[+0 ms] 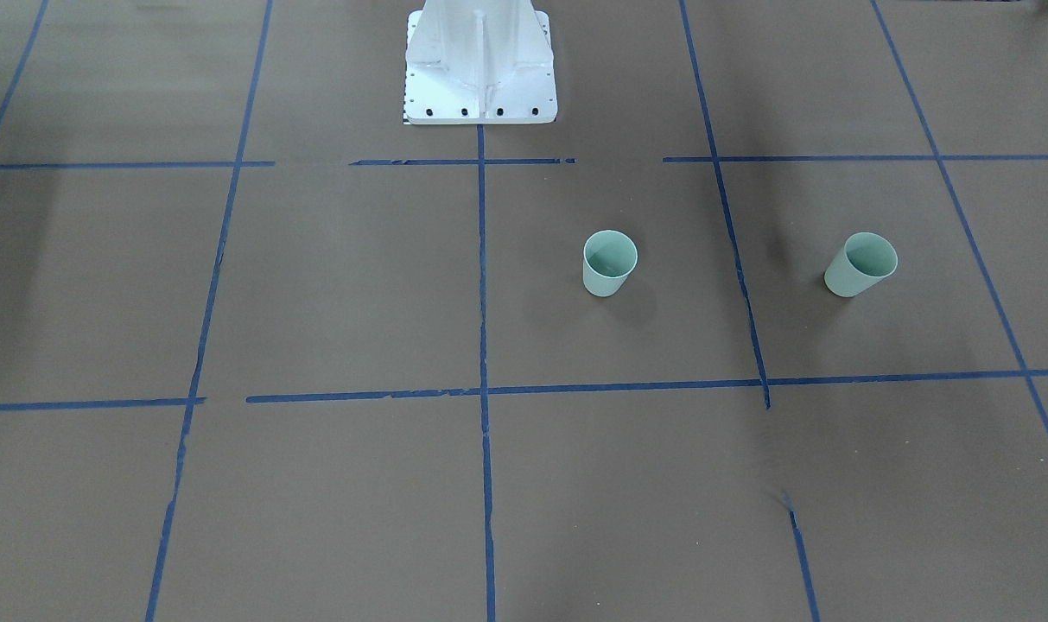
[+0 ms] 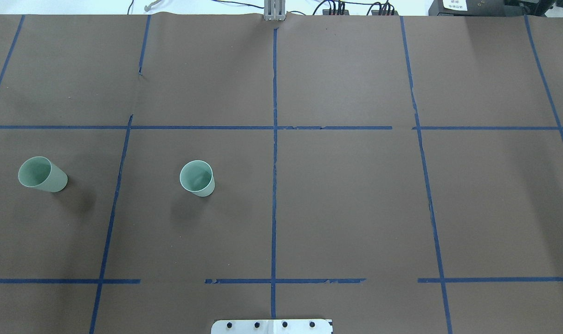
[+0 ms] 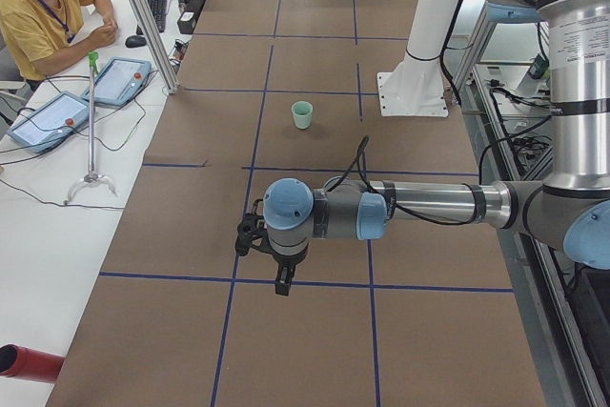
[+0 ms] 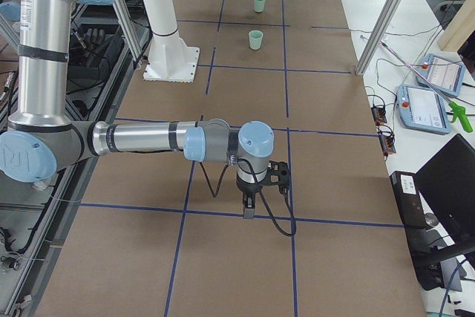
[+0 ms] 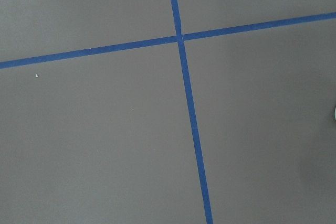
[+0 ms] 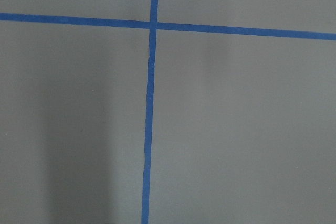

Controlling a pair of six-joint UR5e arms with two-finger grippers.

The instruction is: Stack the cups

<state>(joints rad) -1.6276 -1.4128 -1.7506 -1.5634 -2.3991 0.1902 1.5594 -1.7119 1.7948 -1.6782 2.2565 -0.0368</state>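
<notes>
The outer cup (image 2: 42,174) and inner cup (image 2: 197,178) are stood upright, axes vertical, mouths up, far beyond the right gripper (image 4: 247,211). The inner cup is well past the left gripper (image 3: 283,285). Both grippers are pointed down from level forearms; jaw opening cannot be told.

The desk (image 2: 355,208) is covered in matte brown paper, marked into large squares by blue tape lines (image 2: 274,185) and evenly lit with only soft shadows. Along its operators' side runs a white bench (image 3: 38,235) carrying two teach pendants (image 3: 119,81) and loose cables, where a person in a yellow shirt (image 3: 43,16) sits. Slanted aluminium posts (image 3: 143,16) rise at the desk's edge, and a black monitor (image 4: 453,183) stands near the bench's other end.
</notes>
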